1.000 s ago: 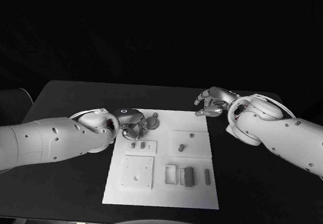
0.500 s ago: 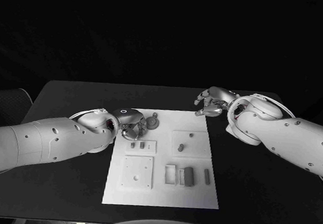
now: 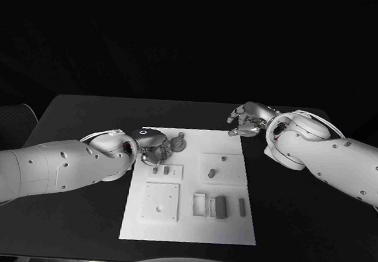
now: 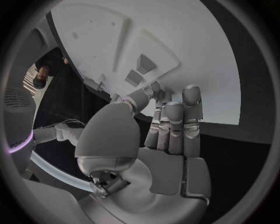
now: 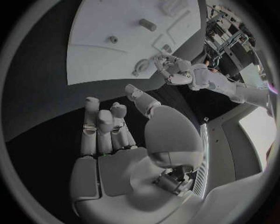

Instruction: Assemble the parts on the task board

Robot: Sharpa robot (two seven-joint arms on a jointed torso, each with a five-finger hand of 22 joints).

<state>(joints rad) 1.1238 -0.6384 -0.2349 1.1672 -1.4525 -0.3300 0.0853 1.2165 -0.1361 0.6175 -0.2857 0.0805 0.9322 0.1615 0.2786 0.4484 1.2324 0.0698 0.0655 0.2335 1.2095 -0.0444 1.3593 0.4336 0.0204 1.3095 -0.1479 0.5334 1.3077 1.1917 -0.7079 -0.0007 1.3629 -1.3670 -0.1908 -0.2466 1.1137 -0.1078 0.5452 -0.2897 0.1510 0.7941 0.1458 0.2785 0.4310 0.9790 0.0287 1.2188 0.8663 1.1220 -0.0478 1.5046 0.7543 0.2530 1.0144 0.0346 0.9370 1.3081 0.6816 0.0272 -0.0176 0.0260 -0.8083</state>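
1. Your black table (image 3: 82, 110) carries the white task board (image 3: 189, 222) at its middle, the long sides running away from you.
2. Your left arm (image 3: 30, 168) comes in low across the near left of the table, ending at the board's far left corner.
3. Your right arm (image 3: 350, 164) reaches in over the far right of the table, just beyond the board's far right corner.
4. Your left hand (image 3: 149, 146) sits at the board's left edge, fingers curled over the far left area; the wrist view shows the fingers (image 4: 175, 123) close together and pointing at the board, but you cannot tell whether they hold anything.
5. Your right hand (image 3: 247, 119) hovers above the table off the board's far edge, fingers loosely bent and apart, nothing in it.
6. A round part (image 3: 179, 144) lies on the board just beside your left fingertips.
7. Small parts rest further along: a peg (image 3: 212, 171) in the right middle panel and upright blocks (image 3: 220, 206) nearer you.
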